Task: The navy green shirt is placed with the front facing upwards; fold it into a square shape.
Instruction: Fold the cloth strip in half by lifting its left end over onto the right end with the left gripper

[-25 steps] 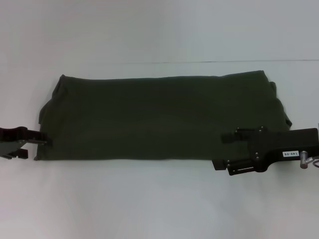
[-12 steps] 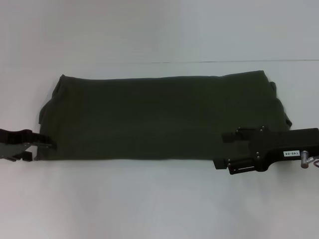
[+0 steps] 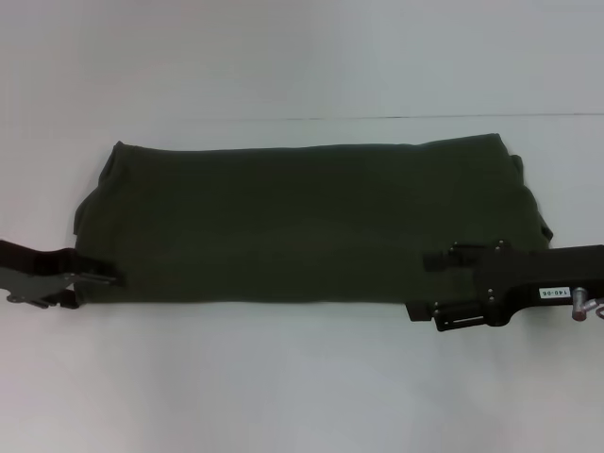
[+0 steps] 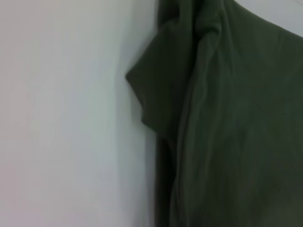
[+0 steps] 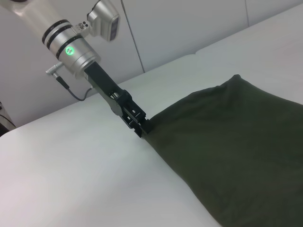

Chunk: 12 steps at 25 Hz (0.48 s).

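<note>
Flanking navy green shirt [image 3: 302,222], jaws

Left arm enters from left side of head view, low and roughly level, pointing inward. Left gripper [image 3: 99,278] at near-left corner of navy green shirt [image 3: 302,222], tips over cloth edge; fingers are open, not pinching cloth. Right wrist view shows same gripper [image 5: 142,127] angled down, tips at cloth edge. Right arm enters from right, level, pointing inward. Right gripper [image 3: 436,283] above shirt's near-right part; finger spacing unclear.
</note>
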{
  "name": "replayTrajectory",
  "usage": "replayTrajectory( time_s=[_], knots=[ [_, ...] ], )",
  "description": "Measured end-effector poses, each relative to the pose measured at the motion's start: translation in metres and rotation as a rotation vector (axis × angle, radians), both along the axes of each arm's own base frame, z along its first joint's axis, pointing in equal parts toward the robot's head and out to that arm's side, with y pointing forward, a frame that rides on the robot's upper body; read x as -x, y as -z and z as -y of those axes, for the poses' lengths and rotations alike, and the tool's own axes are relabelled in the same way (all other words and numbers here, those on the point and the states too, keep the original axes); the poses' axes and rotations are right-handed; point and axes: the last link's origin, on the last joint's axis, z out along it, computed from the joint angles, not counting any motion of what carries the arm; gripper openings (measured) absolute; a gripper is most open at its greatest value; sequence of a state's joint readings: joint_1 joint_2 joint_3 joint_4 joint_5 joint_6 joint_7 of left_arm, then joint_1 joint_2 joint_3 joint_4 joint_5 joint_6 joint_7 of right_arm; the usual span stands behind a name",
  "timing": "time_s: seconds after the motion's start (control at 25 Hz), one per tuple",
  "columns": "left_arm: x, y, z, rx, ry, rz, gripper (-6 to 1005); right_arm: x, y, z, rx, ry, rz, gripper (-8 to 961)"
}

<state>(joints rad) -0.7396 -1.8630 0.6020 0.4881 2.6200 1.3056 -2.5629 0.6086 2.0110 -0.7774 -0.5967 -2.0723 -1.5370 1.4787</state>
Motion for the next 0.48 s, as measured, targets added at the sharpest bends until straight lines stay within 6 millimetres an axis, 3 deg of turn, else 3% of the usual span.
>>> replayTrajectory(
  time_s=[0.48],
  knots=[
    [-0.013, 0.003, -0.017, -0.051, 0.045, -0.008, 823, 0.001, 0.001, 0.001, 0.005, -0.002, -0.004, 942]
  ],
)
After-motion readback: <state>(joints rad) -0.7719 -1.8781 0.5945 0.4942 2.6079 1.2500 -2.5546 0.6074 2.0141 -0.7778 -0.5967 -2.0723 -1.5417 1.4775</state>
